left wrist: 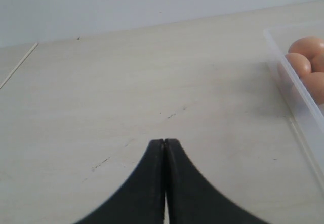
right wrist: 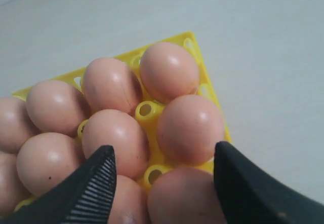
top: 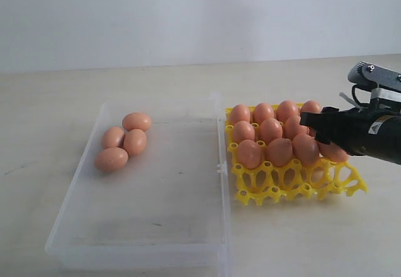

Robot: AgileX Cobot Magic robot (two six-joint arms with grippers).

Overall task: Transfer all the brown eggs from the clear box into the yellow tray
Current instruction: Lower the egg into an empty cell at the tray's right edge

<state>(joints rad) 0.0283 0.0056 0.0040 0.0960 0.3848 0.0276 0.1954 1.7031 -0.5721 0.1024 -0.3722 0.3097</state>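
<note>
1. Exterior view: the right arm reaches in low from the side. Its right claw [top: 313, 126] is over the yellow tray [top: 294, 189], among the brown eggs [top: 270, 130] filling the far rows. Well away from that claw, four more lie in the clear box [top: 150, 227] on the desk [top: 301, 245].
2. Left wrist view: the left claw [left wrist: 164, 144] is held well above bare desk, jaws pressed together. A corner of the box, with eggs in it, sits ahead and off to one side.
3. Right wrist view: the right claw's fingers [right wrist: 93, 183] stand apart, tilted down over the tray. One egg lies between them, and others are just beyond the tips.
</note>
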